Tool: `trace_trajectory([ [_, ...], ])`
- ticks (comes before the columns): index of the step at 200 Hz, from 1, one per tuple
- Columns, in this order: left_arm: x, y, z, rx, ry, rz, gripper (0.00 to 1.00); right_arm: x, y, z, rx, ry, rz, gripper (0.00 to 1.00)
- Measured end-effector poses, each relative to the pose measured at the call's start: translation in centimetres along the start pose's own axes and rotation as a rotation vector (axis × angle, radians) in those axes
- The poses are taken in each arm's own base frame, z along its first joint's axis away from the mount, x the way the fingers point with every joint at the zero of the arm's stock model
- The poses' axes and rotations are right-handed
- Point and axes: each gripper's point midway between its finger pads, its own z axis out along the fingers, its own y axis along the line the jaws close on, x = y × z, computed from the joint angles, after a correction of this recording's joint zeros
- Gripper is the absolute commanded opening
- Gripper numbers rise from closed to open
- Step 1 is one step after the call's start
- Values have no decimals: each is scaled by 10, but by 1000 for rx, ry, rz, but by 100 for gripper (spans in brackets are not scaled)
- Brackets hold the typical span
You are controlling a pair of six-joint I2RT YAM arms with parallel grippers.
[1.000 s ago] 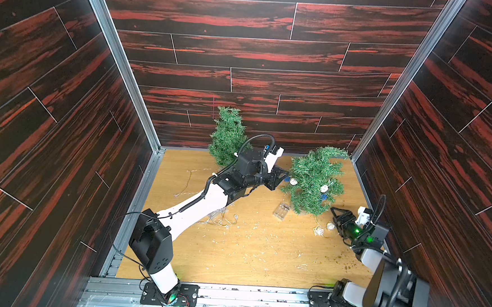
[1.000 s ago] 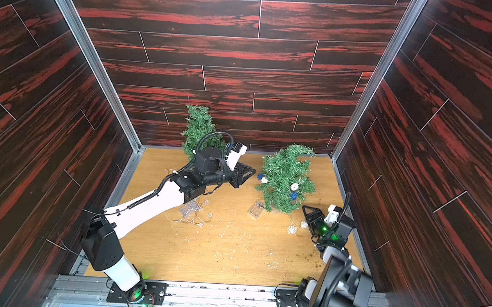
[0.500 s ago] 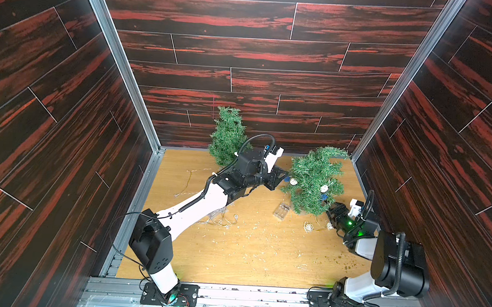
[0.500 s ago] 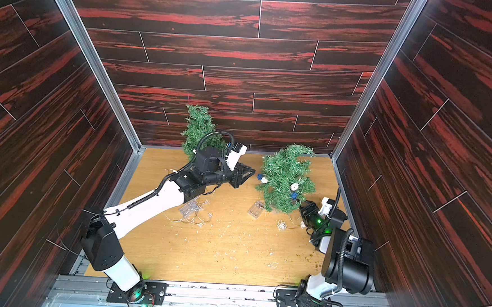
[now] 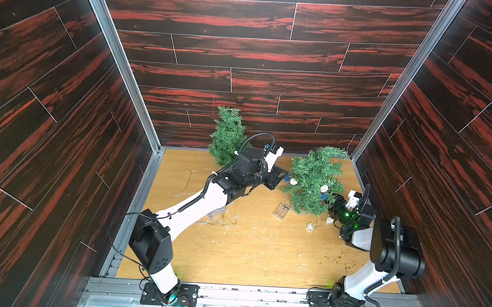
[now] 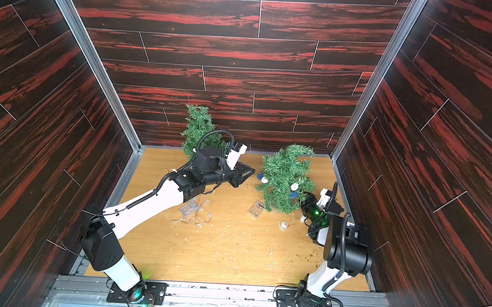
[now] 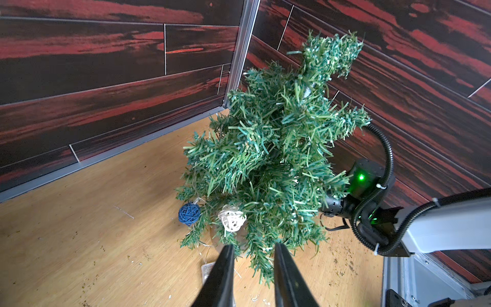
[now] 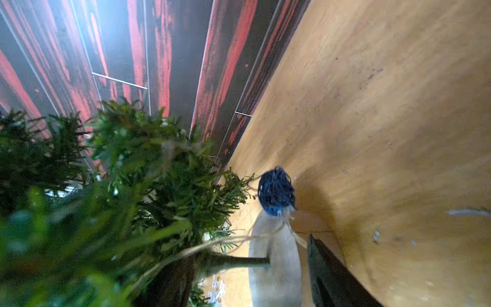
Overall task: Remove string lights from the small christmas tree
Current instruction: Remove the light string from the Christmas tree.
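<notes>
String lights (image 7: 232, 219) wound low on decorated tree (image 7: 268, 159). Left gripper (image 7: 253, 246) slightly parted, empty, beside tree; right gripper (image 5: 333, 200) wide, empty, at tree's foot. Pinch wire by blue ball (image 8: 276, 191), draw off slowly.

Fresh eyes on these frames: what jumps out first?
The decorated green tree at the far right of the table, a blue ball and a white ball hanging on it, with the left gripper and right gripper either side. A bare tree stands by the back wall, and a loose light strand lies left of centre.
</notes>
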Motion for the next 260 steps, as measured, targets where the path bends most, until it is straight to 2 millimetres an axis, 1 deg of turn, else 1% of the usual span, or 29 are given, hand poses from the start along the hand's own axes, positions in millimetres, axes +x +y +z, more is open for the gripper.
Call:
trace_trajectory([
  [23, 2, 0, 0, -2, 7, 0, 28, -1, 1, 4, -11, -19, -14, 66],
  [39, 2, 0, 0, -3, 9, 0, 29, -3, -1, 6, -9, -37, -18, 53],
  [54, 3, 1, 0, -6, 13, -1, 28, -5, -3, 7, -5, -54, -25, 35],
  [74, 3, 2, 0, -13, 15, 4, 29, -9, -1, 7, -9, -79, -44, 17],
  [85, 2, 2, -1, -15, 14, 7, 28, -9, -2, 5, -7, -87, -44, 12],
  [96, 1, 2, -1, -16, 13, 9, 28, -5, -5, 2, 5, -89, -48, 4],
  [105, 0, 2, -1, -17, 11, 10, 28, -1, -9, -1, 18, -85, -39, 0],
  [123, -1, 2, -1, -18, 9, 13, 29, 6, -14, -7, 42, -77, -37, 0],
  [144, -2, 2, -2, -18, 8, 14, 29, 8, -9, -14, 49, -79, -46, 0],
  [194, -1, 2, -2, -21, 10, 17, 28, -2, 11, -38, 78, -121, -82, 0],
  [230, 0, 3, -2, -22, 13, 16, 28, -7, 17, -50, 143, -128, -104, 0],
  [246, 0, 3, -2, -22, 13, 17, 28, -7, 14, -51, 176, -104, -112, 0],
  [260, 0, 3, -2, -22, 14, 19, 28, -11, 12, -50, 193, -76, -120, 8],
])
